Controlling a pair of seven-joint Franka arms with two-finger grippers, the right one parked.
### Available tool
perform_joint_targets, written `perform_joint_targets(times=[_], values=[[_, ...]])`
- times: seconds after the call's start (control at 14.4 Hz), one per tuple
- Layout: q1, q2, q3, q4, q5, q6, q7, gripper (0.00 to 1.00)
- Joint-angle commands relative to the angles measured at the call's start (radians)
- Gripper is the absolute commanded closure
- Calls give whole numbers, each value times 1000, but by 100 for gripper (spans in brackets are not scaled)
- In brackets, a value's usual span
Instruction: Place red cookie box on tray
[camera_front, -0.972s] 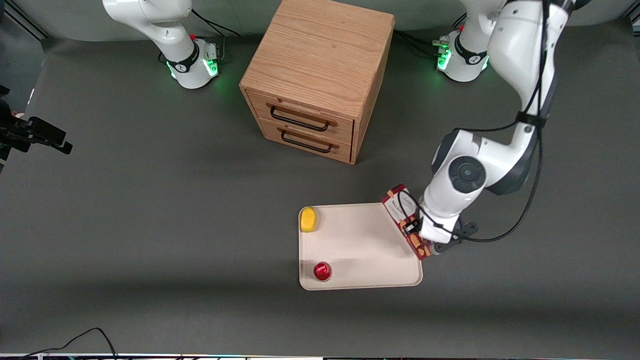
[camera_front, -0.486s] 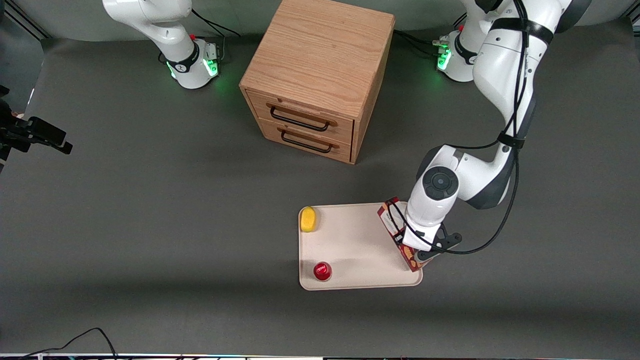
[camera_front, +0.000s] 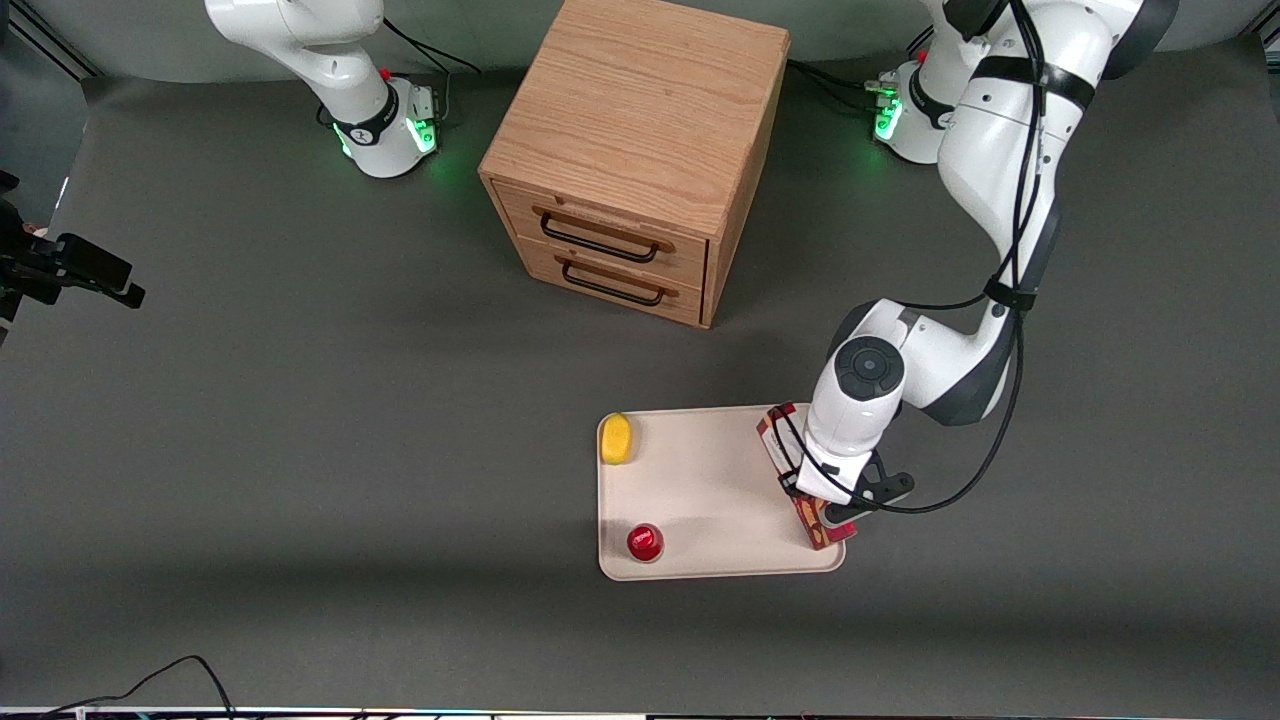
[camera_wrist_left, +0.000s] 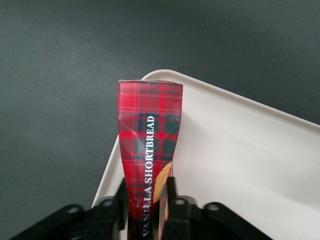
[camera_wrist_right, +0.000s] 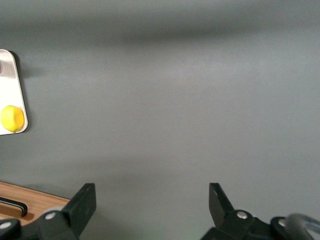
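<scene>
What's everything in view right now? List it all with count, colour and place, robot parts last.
red cookie box: one, dark red plaid, over the tray's edge toward the working arm's end, clamped in the gripper.
tray: one, cream-white, nearer the front camera than the drawer cabinet.
yellow object: one, on a tray corner.
small red round object: one, on the tray.
drawer cabinet: one, wooden, two drawers, black handles.
grippers: two, black fingers, one shut on the box above the tray edge, the other open over the bare worktop.

The front view looks steeply down over the whole worktop (camera_front: 300, 420). The left wrist view looks close along its pincer (camera_wrist_left: 147, 200); both share the tray (camera_front: 700, 480).
</scene>
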Motion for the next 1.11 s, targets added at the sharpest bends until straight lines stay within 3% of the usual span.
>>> perform_joint_targets(times=[0.0, 0.14, 0.49, 0.76, 0.9, 1.04], values=[[-2, -12, 3, 41, 16, -67, -2, 0], [4, -52, -17, 79, -1, -238, 54, 0], [84, -249, 0, 162, -238, -702, 433, 0], [98, -511, 166, 6, -320, -802, 764, 0], [96, -616, 262, -62, -329, -813, 944, 0], [98, -689, 317, -94, -329, -849, 1010, 0]])
